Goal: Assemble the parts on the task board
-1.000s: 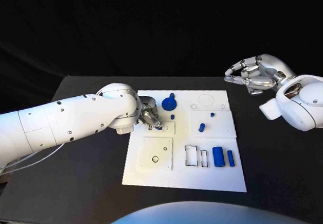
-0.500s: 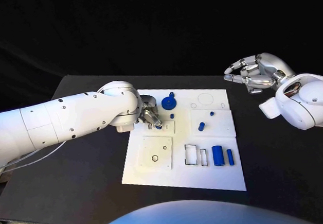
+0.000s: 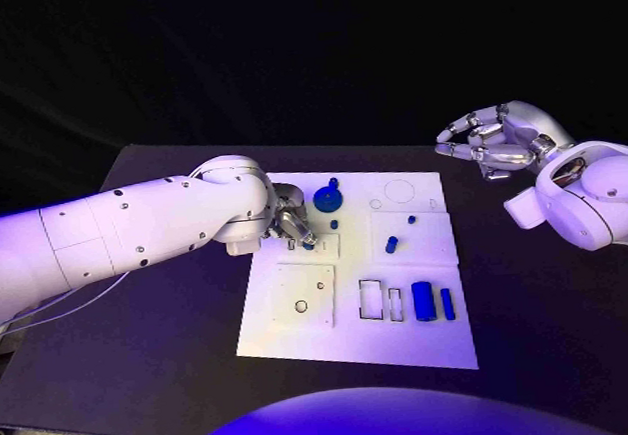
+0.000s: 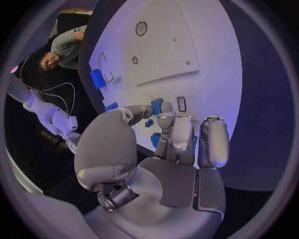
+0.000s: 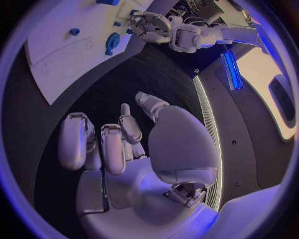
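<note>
While our left hand [image 3: 289, 226] is pinching a small blue peg [image 4: 156, 106] between thumb and fingertip over the far-left part of the white task board [image 3: 424, 345], we are judging this the insertion step, and the next move is calling for lining it up with the small rectangular slot [image 4: 181, 103] beside it. Our right hand [image 3: 491, 143] is hovering off the board's far right corner, fingers curled on nothing. The peg is showing at our left fingertips in the head view.
</note>
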`<state>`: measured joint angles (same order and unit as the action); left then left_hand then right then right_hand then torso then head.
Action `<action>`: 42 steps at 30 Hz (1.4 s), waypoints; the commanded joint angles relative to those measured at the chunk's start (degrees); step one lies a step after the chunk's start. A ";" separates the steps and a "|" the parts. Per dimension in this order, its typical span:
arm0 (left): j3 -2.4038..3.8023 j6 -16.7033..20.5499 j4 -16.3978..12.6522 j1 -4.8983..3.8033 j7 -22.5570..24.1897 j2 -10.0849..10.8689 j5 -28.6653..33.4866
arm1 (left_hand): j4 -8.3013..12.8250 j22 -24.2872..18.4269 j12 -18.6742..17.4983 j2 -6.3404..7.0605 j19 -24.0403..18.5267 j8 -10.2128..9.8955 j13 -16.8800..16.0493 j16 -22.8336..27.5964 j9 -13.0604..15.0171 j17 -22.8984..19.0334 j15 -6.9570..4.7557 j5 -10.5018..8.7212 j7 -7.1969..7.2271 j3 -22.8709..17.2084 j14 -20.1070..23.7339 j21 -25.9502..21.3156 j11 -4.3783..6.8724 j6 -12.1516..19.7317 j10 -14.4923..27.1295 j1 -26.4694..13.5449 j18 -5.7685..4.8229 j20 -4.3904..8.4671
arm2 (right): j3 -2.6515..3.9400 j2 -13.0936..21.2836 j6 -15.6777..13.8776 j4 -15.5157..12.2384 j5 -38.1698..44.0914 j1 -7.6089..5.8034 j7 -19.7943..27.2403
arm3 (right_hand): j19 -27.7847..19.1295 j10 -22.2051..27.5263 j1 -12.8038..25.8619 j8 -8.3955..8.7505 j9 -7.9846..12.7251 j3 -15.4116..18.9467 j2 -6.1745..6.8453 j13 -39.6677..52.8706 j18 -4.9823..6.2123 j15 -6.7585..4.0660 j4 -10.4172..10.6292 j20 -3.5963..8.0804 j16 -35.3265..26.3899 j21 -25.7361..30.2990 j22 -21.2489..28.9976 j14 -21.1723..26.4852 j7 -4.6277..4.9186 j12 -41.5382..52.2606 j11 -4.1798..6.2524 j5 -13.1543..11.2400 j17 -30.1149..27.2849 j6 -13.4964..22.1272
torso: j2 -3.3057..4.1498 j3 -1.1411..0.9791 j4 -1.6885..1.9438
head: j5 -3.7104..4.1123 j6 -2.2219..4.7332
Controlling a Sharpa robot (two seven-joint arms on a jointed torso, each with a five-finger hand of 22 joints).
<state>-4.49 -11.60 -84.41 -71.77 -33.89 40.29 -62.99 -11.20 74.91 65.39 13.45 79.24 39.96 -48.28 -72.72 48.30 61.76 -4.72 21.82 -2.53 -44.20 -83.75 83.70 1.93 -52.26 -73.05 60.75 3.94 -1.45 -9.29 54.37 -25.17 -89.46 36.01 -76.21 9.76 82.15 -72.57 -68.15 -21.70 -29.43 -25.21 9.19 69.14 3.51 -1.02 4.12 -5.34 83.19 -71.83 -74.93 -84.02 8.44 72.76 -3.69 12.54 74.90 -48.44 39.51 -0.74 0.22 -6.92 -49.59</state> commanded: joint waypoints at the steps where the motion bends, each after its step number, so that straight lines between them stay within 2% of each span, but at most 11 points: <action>1: -0.32 -1.95 0.00 0.42 0.32 -0.31 1.39 | 6.34 0.68 0.20 -0.04 0.41 -0.30 -0.13 0.31 0.04 0.09 -0.54 -0.41 0.62 -5.81 0.09 0.16 0.18 -0.29 -0.48 -0.94 -0.55 -0.07 | 0.00 -0.02 0.72 -0.04 0.48 0.03 0.47 | -0.37 0.38 0.25 -0.39 -0.08 0.03 -0.08 -0.03 0.33 0.38 0.40 -0.05 -0.37 0.35 -8.56 -3.01 -0.13 -0.19 0.12 0.37 2.33 0.44 | -0.02 -0.01 0.01 | 0.02 0.00; 8: -0.32 -1.50 0.36 0.42 0.29 -0.37 1.50 | 3.92 0.85 0.56 -0.38 0.64 -0.77 -0.59 0.32 -0.40 0.16 -0.68 -0.76 0.88 -0.50 0.08 0.09 0.34 -1.00 -0.66 -2.24 -0.61 0.04 | 0.00 0.03 0.70 -0.08 0.48 0.03 0.46 | -0.40 0.39 0.27 -0.45 -0.10 0.04 -0.11 -0.04 0.35 0.38 0.48 -0.05 -0.42 0.43 -8.54 -3.00 -0.13 -0.19 0.12 0.40 2.27 0.47 | 0.02 -0.01 0.00 | 0.08 0.01; 19: -0.32 -1.15 0.76 0.42 0.13 -0.36 1.53 | 1.18 0.82 0.59 -0.83 0.69 -1.35 -0.57 0.36 -0.94 0.21 -0.69 -0.97 0.88 5.30 0.08 -0.06 0.35 -1.76 -0.52 -3.02 -0.61 0.11 | 0.00 0.07 0.49 -0.12 0.48 0.03 0.51 | -0.49 0.53 0.35 -0.50 -0.11 0.09 -0.08 -0.18 0.39 0.38 0.59 -0.06 -0.53 0.65 -8.46 -2.95 -0.12 -0.31 0.11 0.40 2.09 0.51 | -0.01 -0.03 -0.02 | 0.13 -0.04; 28: -0.32 -0.72 0.99 0.42 0.00 -0.30 1.54 | 0.30 0.84 0.33 -0.50 0.73 -0.97 -0.25 0.35 -0.74 0.26 -0.78 -0.94 1.07 7.37 0.07 -0.09 0.47 -2.33 -0.25 -2.99 -0.61 0.13 | 0.00 0.16 0.34 -0.26 0.48 0.03 0.47 | -0.54 0.53 0.40 -0.55 -0.12 0.13 -0.07 -0.17 0.42 0.39 0.68 -0.06 -0.61 0.80 -8.42 -2.92 -0.12 -0.30 0.11 0.40 1.96 0.54 | -0.01 -0.02 -0.03 | 0.24 0.00; 31: -0.32 -0.50 0.97 0.42 -0.05 -0.24 1.54 | -1.06 0.78 0.27 0.03 0.70 -0.91 -0.17 0.38 -0.68 0.26 -0.77 -0.88 1.06 9.76 0.08 -0.16 0.46 -2.41 -0.17 -3.39 -0.60 0.17 | 0.00 0.20 0.31 -0.25 0.48 0.03 0.42 | -0.53 0.56 0.42 -0.57 -0.13 0.13 -0.10 -0.21 0.41 0.39 0.73 -0.06 -0.60 0.78 -8.43 -2.92 -0.12 -0.32 0.11 0.40 1.98 0.55 | -0.01 -0.02 -0.01 | 0.24 0.09; 37: -0.29 0.52 0.89 0.42 -0.04 0.07 1.54 | -3.30 0.82 0.17 0.20 0.75 -0.97 -0.01 0.40 -0.69 0.29 -0.75 -0.82 0.99 12.94 0.08 -0.21 0.41 -2.43 -0.05 -3.63 -0.60 0.18 | 0.00 0.27 0.27 -0.22 0.48 0.03 0.37 | -0.55 0.57 0.46 -0.59 -0.13 0.15 -0.11 -0.21 0.43 0.39 0.81 -0.07 -0.63 0.85 -8.40 -2.91 -0.11 -0.33 0.10 0.39 1.94 0.58 | -0.01 0.00 0.01 | 0.32 0.21; 42: 0.01 1.63 0.38 0.41 -0.13 0.73 1.54 | -5.15 0.77 0.08 0.51 0.74 -0.97 0.21 0.40 -0.66 0.34 -0.71 -0.83 0.94 15.92 0.07 -0.28 0.35 -2.42 0.07 -3.76 -0.59 0.18 | 0.00 0.26 0.28 -0.19 0.48 0.03 0.32 | -0.56 0.57 0.53 -0.63 -0.14 0.18 -0.12 -0.21 0.43 0.39 0.91 -0.07 -0.64 0.87 -8.39 -2.91 -0.11 -0.32 0.09 0.38 1.94 0.63 | 0.00 0.01 -0.07 | 0.41 0.31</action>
<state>-4.50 -10.61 -83.77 -71.47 -33.82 40.88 -61.94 -16.21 74.94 65.67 13.61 79.65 38.77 -48.13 -72.50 47.56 62.01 -5.12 21.09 -1.09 -28.73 -83.73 83.70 2.35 -54.71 -73.43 57.15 3.95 -1.45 -9.29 54.64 -25.25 -89.59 36.02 -76.21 9.77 81.94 -72.37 -68.16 -21.93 -29.51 -25.06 9.20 69.00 3.50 -1.02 4.59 -5.55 82.75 -71.16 -74.90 -84.02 8.24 72.76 -3.49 12.76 74.93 -48.24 39.50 -0.74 0.19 -6.56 -49.32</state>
